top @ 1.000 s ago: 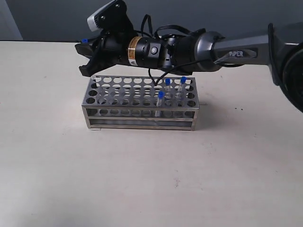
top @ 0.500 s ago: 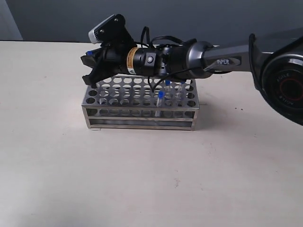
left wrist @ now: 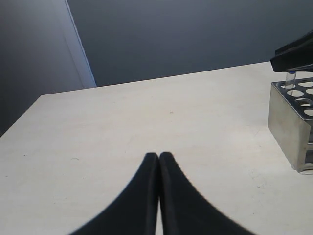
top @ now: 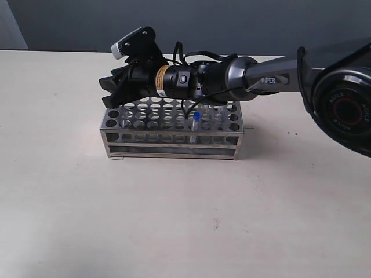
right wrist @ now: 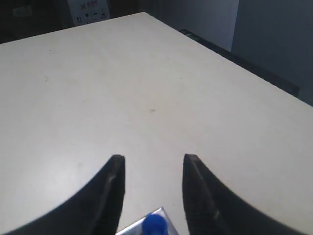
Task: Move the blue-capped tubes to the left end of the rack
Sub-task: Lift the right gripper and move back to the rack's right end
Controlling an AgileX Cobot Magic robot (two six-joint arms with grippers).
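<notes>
Metal rack (top: 174, 138): shiny, many-holed, standing square on the table (top: 174, 220), long side to the exterior view.

Blue-capped tube, left end (left wrist: 290, 80): upright in the corner hole, long axis vertical. Its blue cap (right wrist: 154, 224) sits between and just below the fingers of the right claw (right wrist: 151, 159).

Right claw, exterior view (top: 107, 91): reaches across from the right, nearly level, over the rack's left end. Fingers are spread wider than the cap, with a gap showing on both sides of it, so nothing is gripped.

Blue-capped tube, toward the right end (top: 196, 120): upright, near the front row, under the right arm (top: 232, 72). Any tubes farther back are largely masked by that arm.

Left claw (left wrist: 159, 155): fingers pressed together, empty, above bare table, well apart from the rack's left wall (left wrist: 283, 122).

Judgement: the corner tube looks seated. The coming move calls for a straight rise off the cap, then travel rightward. The right arm is the nearer one.

Surface: pale, matt, flat, and open on all sides of the rack.
</notes>
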